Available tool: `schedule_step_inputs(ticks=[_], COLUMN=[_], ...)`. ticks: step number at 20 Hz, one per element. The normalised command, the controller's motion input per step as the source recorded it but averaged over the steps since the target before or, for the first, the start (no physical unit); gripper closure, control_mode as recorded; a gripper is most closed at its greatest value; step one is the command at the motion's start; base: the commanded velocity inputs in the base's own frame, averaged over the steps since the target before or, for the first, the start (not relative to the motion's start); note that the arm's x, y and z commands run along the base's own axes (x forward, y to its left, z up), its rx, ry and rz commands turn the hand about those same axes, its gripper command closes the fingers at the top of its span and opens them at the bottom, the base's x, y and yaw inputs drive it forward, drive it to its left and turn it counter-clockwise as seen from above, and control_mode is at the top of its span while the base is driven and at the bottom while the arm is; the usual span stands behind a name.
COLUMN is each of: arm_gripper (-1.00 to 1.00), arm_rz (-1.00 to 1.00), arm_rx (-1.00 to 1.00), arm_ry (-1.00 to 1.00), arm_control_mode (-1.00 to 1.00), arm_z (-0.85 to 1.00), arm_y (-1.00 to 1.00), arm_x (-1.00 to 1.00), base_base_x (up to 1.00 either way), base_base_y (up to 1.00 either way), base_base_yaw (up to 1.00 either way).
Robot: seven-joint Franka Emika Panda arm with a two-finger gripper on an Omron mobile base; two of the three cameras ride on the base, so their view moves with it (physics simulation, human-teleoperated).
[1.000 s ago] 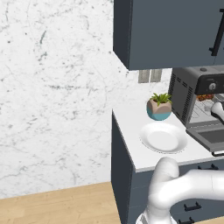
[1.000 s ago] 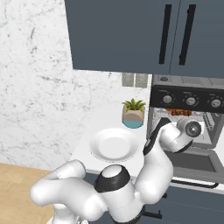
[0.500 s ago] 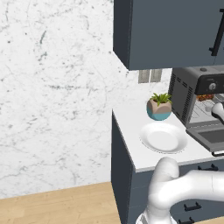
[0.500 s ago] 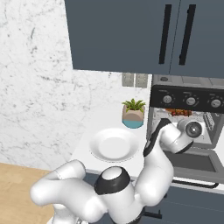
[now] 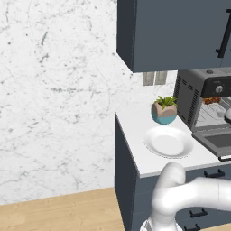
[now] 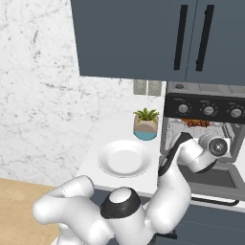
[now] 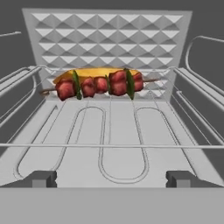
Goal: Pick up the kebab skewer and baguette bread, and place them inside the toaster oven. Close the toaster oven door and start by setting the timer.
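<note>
The kebab skewer (image 7: 99, 84) is lying at the back of the toaster oven (image 6: 203, 125), on its wire rack (image 7: 109, 144), just in front of the baguette bread (image 7: 94, 72). The gripper (image 7: 111, 178) is hanging empty with fingers wide apart above the lowered toaster oven door (image 6: 210, 178). A white plate (image 5: 168, 142) is sitting on the counter (image 5: 135, 128) beside a potted plant (image 5: 164, 109).

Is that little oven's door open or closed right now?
Open. The toaster oven door lies folded down flat in front of the toaster oven, with the kebab skewer visible inside.
</note>
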Motion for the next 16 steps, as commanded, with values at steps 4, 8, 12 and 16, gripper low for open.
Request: schedule_step_inputs(ticks=[4,8,12,16], arm_gripper=[-1.00,-1.00,-1.00,-1.00], arm_rz=[0.00,0.00,0.00,0.00], arm_rx=[0.00,0.00,0.00,0.00], arm_ry=[0.02,0.04,0.04,0.07], arm_control_mode=[-1.00,-1.00,-1.00,-1.00], arm_z=[0.00,0.00,0.01,0.02], arm_y=[-0.17,-0.13,-0.09,-0.08], arm_x=[-0.35,-0.29,-0.13,-0.20], base_base_x=[0.00,0.00,0.00,0.00], base_base_y=[0.00,0.00,0.00,0.00], base_base_yaw=[0.00,0.00,0.00,0.00])
